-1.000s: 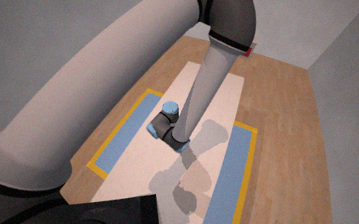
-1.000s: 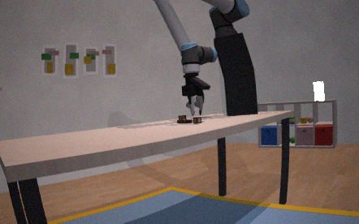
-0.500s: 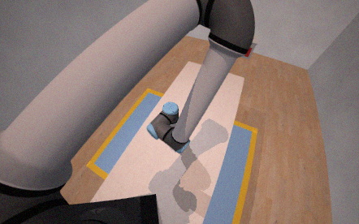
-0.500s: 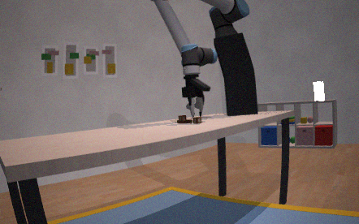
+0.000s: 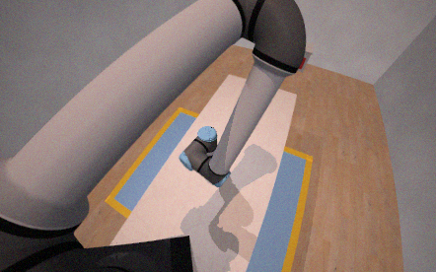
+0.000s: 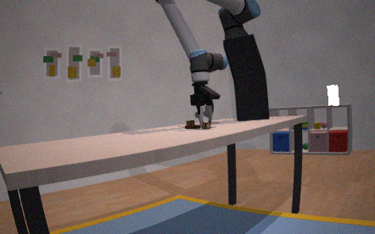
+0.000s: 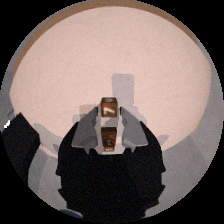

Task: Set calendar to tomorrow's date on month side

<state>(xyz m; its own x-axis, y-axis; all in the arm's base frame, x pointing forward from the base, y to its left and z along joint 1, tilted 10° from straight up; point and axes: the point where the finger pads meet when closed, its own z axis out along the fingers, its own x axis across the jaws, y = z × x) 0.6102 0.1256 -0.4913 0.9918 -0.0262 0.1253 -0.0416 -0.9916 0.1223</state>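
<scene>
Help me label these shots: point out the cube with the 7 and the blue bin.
Cube with the 7 (image 7: 108, 109): wrist view, on its numbered face.
Blue bin (image 6: 281, 143): exterior view, on its front panel.

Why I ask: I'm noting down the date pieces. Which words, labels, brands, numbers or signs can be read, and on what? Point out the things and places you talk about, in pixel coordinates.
"7": on the upper brown cube (image 7: 109, 108) in the wrist view.
Too blurred to read: the mark on the lower brown cube (image 7: 109, 136).
No month name, brand or other sign is readable.
</scene>
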